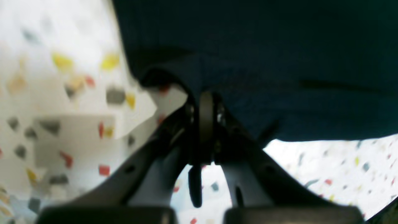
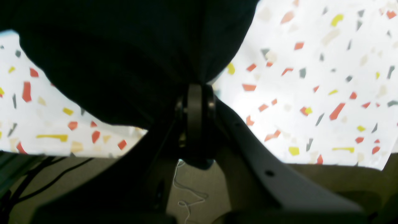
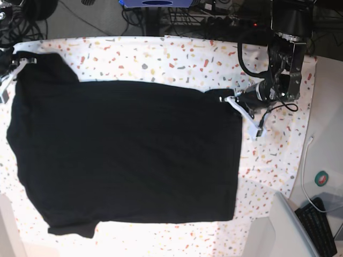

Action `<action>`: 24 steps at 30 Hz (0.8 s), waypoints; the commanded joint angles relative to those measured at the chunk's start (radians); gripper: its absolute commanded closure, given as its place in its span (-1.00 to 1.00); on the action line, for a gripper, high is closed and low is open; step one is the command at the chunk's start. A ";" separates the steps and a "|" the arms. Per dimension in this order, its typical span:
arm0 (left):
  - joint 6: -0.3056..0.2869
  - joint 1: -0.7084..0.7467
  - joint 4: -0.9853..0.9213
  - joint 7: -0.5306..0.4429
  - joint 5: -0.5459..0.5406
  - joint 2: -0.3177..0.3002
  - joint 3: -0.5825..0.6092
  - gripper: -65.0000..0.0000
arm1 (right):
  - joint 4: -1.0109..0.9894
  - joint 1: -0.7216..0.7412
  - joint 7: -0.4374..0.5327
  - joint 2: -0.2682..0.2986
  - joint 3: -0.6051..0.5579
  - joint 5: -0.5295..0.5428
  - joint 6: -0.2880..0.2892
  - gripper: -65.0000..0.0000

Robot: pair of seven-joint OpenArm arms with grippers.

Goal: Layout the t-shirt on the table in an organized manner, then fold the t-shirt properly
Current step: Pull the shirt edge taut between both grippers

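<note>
The black t-shirt [image 3: 128, 155] lies spread nearly flat over the speckled white table [image 3: 161, 59], one sleeve at the near left. My left gripper [image 3: 222, 96] is at the shirt's far right corner, shut on the cloth. In the left wrist view the left gripper [image 1: 205, 93] pinches a fold of the t-shirt [image 1: 279, 62] just above the table [image 1: 62, 109]. My right gripper [image 3: 16, 61] is at the far left corner by the table's edge. The right wrist view shows the right gripper [image 2: 199, 88] shut on the t-shirt [image 2: 124, 62], which is bunched over the table [image 2: 311, 77].
Cables and equipment crowd the floor beyond the far edge [image 3: 161, 16]. A keyboard [image 3: 321, 227], a white cable [image 3: 305, 160] and a grey slab [image 3: 284, 230] lie right of the table. In the right wrist view the floor [image 2: 46, 180] with dark cables shows past the table's edge.
</note>
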 commanded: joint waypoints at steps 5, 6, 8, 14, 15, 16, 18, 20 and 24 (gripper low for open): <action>-0.006 0.002 0.015 -0.018 -0.016 -0.032 -0.005 1.00 | 0.019 0.001 0.010 0.014 0.003 0.005 0.001 1.00; -0.006 0.012 0.021 -0.018 -0.019 -0.037 -0.005 1.00 | 0.019 -0.002 0.010 0.014 0.003 0.005 0.001 1.00; -0.006 0.034 0.022 -0.018 -0.019 -0.039 -0.020 0.48 | 0.022 -0.010 0.010 0.014 0.003 0.005 0.001 1.00; -0.013 0.180 0.119 -0.018 -0.019 -0.032 -0.263 -0.61 | 0.022 -0.011 0.010 0.014 0.003 0.005 0.001 1.00; -0.013 0.209 0.159 -0.018 -0.019 -0.032 -0.298 -0.62 | 0.022 -0.011 0.010 0.014 0.003 0.005 0.001 1.00; -0.014 0.244 0.199 -0.018 -0.020 -0.031 -0.330 -0.62 | 0.022 -0.011 0.010 0.014 0.003 0.005 0.001 1.00; -0.043 0.304 0.265 -0.024 -0.020 -0.023 -0.372 -0.62 | 0.022 -0.011 0.010 0.014 0.003 0.005 0.001 1.00; -0.123 0.336 0.289 -0.026 -0.020 0.020 -0.408 -0.62 | 0.022 -0.011 0.010 0.013 0.003 0.005 0.001 1.00; -0.290 0.338 0.236 -0.027 -0.013 0.115 -0.484 -0.62 | 0.022 -0.008 0.015 0.013 0.002 0.005 0.001 1.00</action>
